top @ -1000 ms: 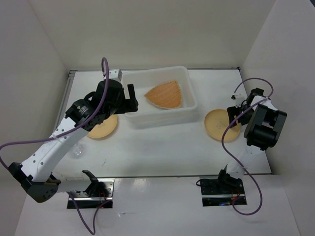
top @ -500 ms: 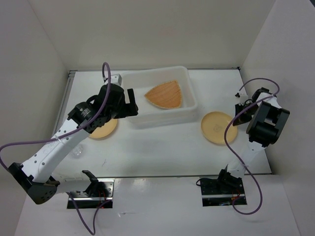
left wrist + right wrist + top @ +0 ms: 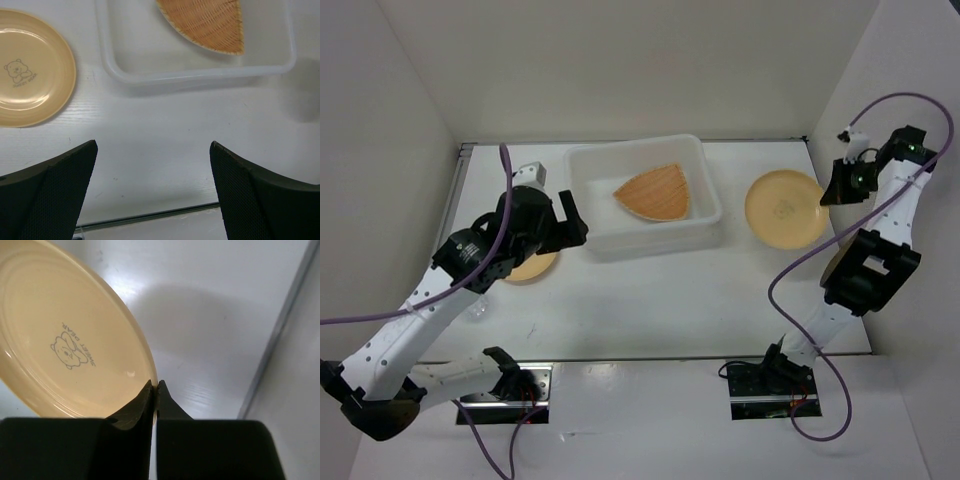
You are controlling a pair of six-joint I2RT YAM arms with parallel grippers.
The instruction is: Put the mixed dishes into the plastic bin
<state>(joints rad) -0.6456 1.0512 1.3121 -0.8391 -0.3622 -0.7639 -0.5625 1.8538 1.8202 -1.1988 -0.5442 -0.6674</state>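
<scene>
The plastic bin stands at the back middle of the table, and a woven orange plate lies inside it. My right gripper is shut on the right rim of a pale orange plate, holding it above the table to the right of the bin. In the right wrist view both fingers pinch that plate at its edge. My left gripper hangs open just left of the bin with nothing between its fingers. A second pale plate lies below it, partly hidden by the arm. A clear cup sits at the near left.
The left wrist view shows the bin's near wall, the woven plate and the left plate on the white table. White walls close in on three sides. The table's metal edge runs near the right gripper.
My right gripper shut on the plate's rim and carried it up and toward the back right. My left arm drew back leftward from the bin, still open.
</scene>
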